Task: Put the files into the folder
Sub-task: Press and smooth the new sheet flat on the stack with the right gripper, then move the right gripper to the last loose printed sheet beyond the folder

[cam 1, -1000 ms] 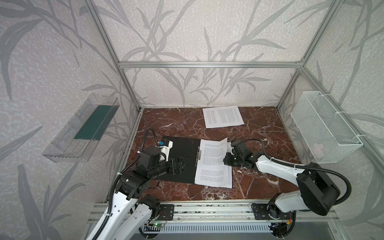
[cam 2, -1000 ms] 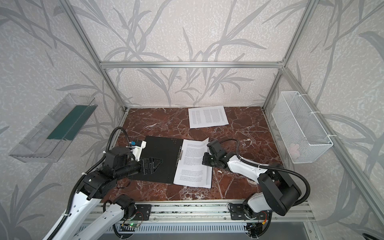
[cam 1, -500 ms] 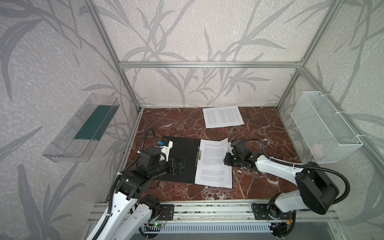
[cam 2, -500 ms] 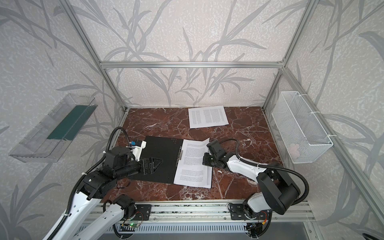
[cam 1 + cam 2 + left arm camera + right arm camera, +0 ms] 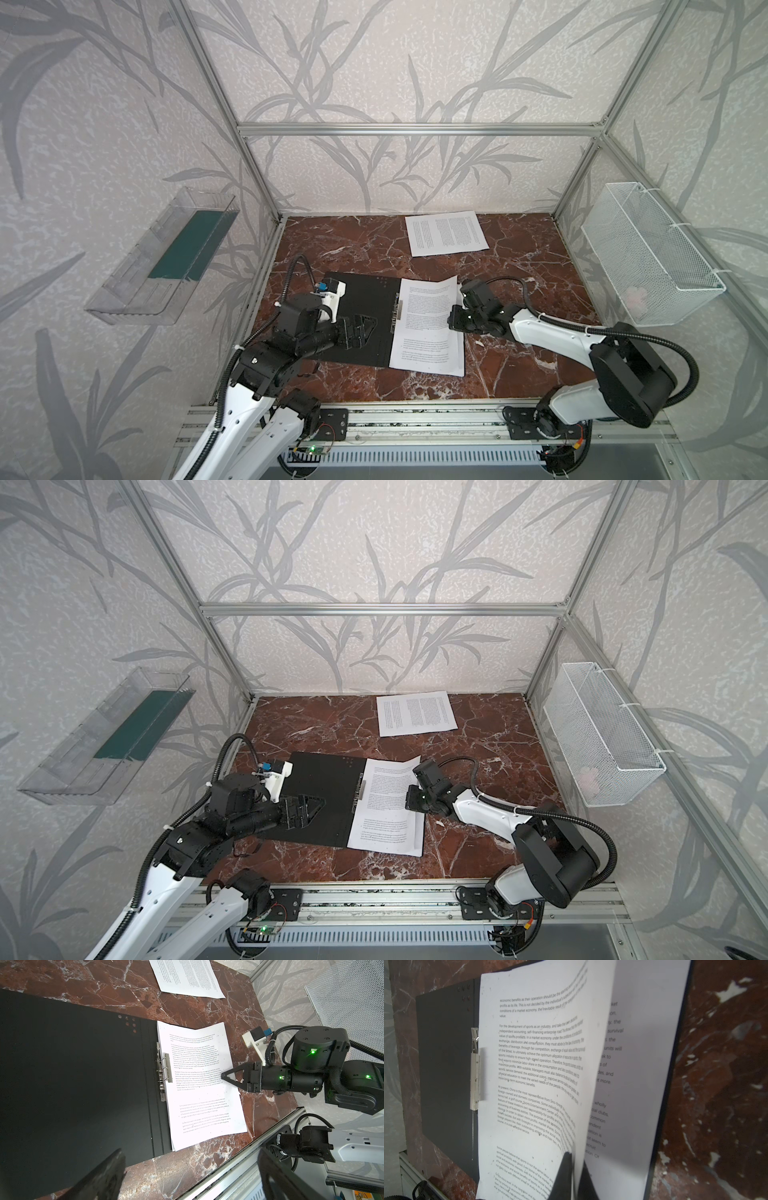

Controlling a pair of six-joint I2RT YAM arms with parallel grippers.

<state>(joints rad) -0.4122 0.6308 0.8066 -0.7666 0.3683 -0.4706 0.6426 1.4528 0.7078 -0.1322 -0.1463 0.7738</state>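
The folder (image 5: 357, 299) (image 5: 324, 783) lies open on the marble, black inside up, with a metal clip (image 5: 167, 1068) (image 5: 475, 1080) at its spine. A stack of files (image 5: 428, 328) (image 5: 386, 812) (image 5: 199, 1088) rests on its right half. My right gripper (image 5: 453, 322) (image 5: 409, 800) (image 5: 223, 1076) (image 5: 574, 1159) is shut on the right edge of the top sheet (image 5: 539, 1053), which curls up off the sheet below (image 5: 633, 1064). My left gripper (image 5: 368, 330) (image 5: 311, 808) (image 5: 191, 1153) hangs open over the folder's left flap, holding nothing. More printed files (image 5: 446, 232) (image 5: 415, 713) (image 5: 187, 976) lie at the back.
A white wire basket (image 5: 648, 257) (image 5: 602, 737) hangs on the right wall. A clear tray (image 5: 162, 257) with a green insert hangs on the left wall. An aluminium rail (image 5: 415, 415) runs along the table's front edge.
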